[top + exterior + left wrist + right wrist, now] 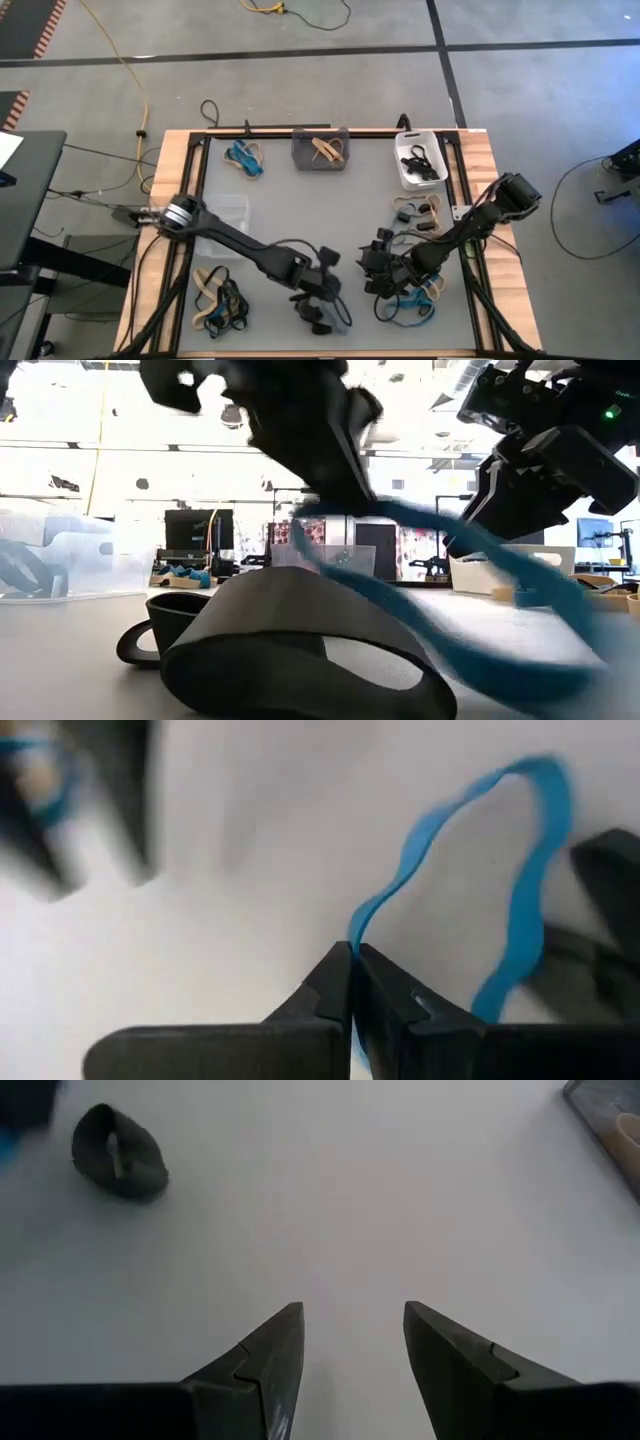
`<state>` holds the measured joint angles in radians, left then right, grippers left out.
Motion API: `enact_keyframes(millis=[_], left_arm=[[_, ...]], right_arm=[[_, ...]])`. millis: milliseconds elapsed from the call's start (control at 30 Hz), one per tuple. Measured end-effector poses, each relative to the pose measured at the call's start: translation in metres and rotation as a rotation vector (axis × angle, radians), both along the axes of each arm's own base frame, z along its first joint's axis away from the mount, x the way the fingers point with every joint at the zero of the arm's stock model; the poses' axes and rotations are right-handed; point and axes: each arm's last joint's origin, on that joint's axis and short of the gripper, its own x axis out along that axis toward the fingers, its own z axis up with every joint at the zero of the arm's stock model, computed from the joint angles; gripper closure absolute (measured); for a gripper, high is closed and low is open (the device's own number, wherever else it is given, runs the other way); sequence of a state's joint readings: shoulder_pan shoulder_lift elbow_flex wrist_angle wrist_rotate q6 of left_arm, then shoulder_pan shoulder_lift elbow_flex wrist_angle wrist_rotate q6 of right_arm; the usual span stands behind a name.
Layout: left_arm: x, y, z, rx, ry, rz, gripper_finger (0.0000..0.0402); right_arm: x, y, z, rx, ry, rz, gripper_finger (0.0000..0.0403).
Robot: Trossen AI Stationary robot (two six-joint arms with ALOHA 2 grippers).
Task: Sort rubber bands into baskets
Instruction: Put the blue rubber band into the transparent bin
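The left gripper (352, 982) is clamped on a blue rubber band (528, 850), whose loop dangles beyond its fingertips, probably lifted for sorting; the right gripper (352, 1342) waits alongside, fingers apart and empty

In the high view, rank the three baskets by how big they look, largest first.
1. Clear basket, though the left arm covers part of it.
2. White basket.
3. Dark grey basket.
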<state>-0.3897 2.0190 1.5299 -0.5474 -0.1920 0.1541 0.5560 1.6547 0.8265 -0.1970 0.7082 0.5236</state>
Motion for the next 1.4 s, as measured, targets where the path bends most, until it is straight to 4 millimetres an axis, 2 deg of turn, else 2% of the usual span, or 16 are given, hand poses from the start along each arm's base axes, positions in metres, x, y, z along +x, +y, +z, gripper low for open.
enact_keyframes(millis=[267,467,633,833,1033,1400], left_arm=[[-0.059,0.032,0.069,0.195,0.083,0.253,0.0401],[-0.109,0.056,0.109,0.283,0.136,0.446,0.0401],[-0.149,0.074,0.133,0.345,0.191,0.614,0.0402],[-0.18,0.089,0.151,0.266,0.101,0.722,0.0401],[-0.197,0.103,0.147,0.251,0.06,0.824,0.0401],[-0.22,0.132,0.102,0.235,0.196,1.045,0.0401]], right_arm=[[0.0,0.0,0.0,0.003,-0.004,0.0,0.0202],[0.0,0.0,0.0,0.003,-0.005,0.0,0.0202],[0.0,0.0,0.0,0.004,-0.006,0.0,0.0202],[0.001,0.0,0.001,0.007,-0.01,0.0,0.0202],[0.001,0.001,0.001,0.01,-0.016,0.0,0.0202],[0.001,0.001,0.001,0.012,-0.019,0.0,0.0202]])
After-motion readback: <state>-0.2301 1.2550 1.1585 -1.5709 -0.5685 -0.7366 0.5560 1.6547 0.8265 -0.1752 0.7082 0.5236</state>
